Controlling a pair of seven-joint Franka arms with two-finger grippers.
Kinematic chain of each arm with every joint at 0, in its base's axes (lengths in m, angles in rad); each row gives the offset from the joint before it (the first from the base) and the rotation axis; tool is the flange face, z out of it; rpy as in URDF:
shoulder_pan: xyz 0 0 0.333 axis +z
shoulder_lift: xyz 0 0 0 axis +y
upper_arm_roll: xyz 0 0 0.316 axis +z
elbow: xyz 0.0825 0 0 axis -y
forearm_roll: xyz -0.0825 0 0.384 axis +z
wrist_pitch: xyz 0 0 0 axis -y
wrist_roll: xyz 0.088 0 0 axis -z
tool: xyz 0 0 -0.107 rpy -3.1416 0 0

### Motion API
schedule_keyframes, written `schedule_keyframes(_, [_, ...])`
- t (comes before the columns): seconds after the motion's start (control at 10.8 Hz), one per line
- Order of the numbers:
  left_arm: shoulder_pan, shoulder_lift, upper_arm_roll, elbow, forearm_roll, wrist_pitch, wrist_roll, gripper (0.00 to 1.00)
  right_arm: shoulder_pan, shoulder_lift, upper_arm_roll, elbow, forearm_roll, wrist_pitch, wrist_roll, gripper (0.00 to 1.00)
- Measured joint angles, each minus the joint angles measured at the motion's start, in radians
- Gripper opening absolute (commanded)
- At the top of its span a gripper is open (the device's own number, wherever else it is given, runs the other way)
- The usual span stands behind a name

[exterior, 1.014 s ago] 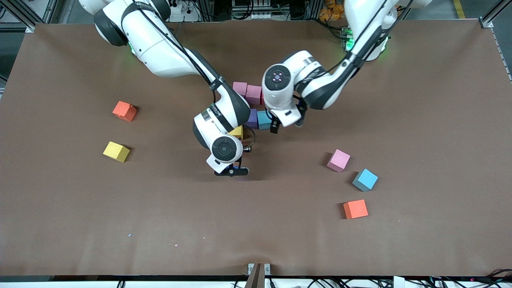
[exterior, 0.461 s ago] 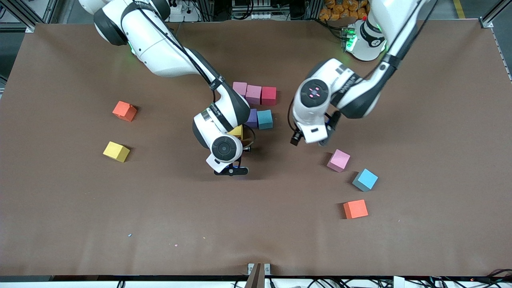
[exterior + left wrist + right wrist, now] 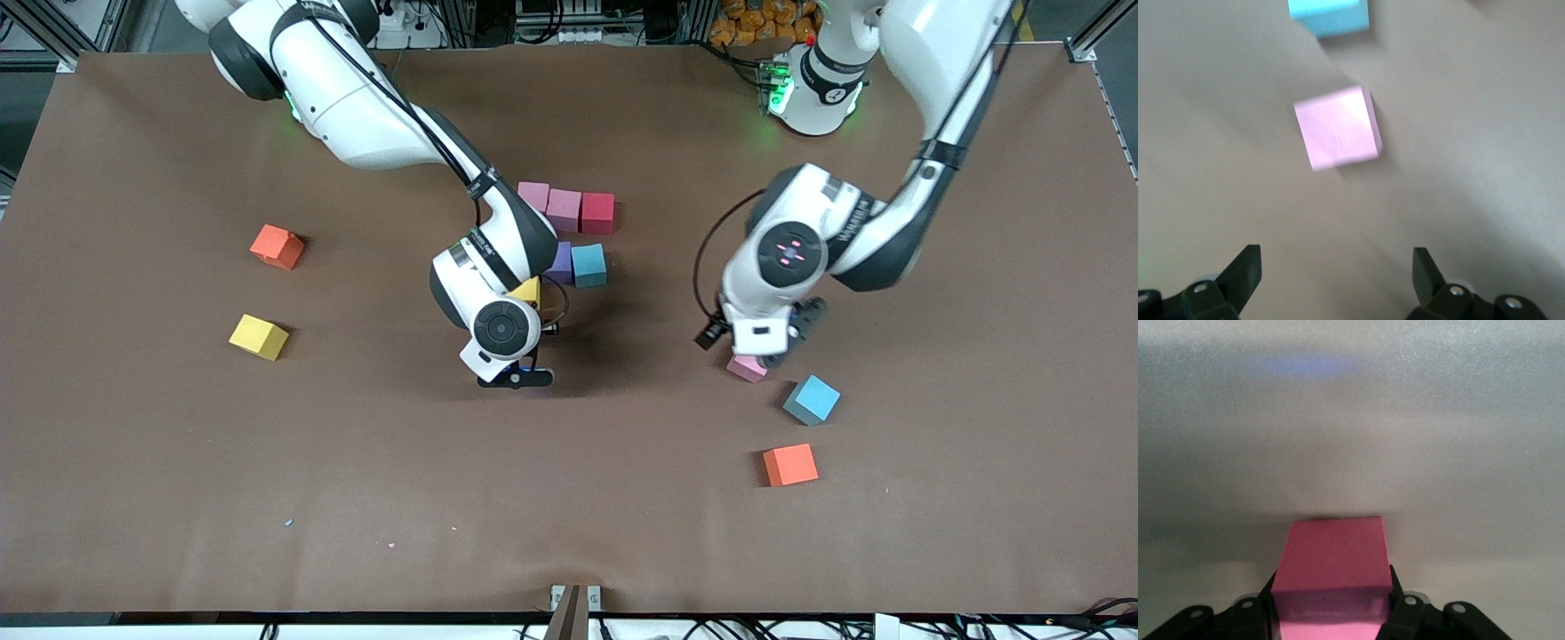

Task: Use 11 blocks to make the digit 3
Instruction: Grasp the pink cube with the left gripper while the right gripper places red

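Observation:
A row of two pink cubes (image 3: 564, 209) and a crimson cube (image 3: 597, 213) lies mid-table. A purple cube (image 3: 560, 262) and a light blue cube (image 3: 589, 265) touch just nearer the camera. A yellow cube (image 3: 529, 292) is half hidden under the right arm. My right gripper (image 3: 516, 375) is shut on a crimson cube (image 3: 1331, 567), low over bare table; the front view hides this cube. My left gripper (image 3: 757, 354) is open (image 3: 1337, 267) over a loose pink cube (image 3: 745, 367), also in the left wrist view (image 3: 1338, 127). A second light blue cube (image 3: 813, 400) lies beside it (image 3: 1328, 17).
Two orange cubes lie apart, one (image 3: 789, 464) nearer the camera than the loose light blue cube, one (image 3: 276, 246) toward the right arm's end. Another yellow cube (image 3: 259, 337) lies near that orange one. The brown table (image 3: 569, 498) spreads wide on the camera side.
My left arm has swung away from the cube cluster toward its own end of the table and now hangs over the loose pink cube. The right arm has barely moved.

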Motion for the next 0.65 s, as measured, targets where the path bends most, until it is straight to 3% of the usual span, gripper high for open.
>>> schedule_keyframes(0.46, [0.085,0.078,0.003,0.034,0.062,0.031,0.165,1.00,0.008,-0.016,0.000,-0.028,0.000,0.001,0.001,0.00])
schedule_keyframes(0.55, [0.087,0.096,0.003,0.040,0.083,0.042,0.168,1.00,0.009,-0.018,0.000,-0.032,0.000,0.001,0.001,0.17])
schedule_keyframes(0.65, [0.087,0.117,0.003,0.042,0.107,0.055,0.168,1.00,0.010,-0.020,0.000,-0.035,0.000,0.002,0.001,0.89])
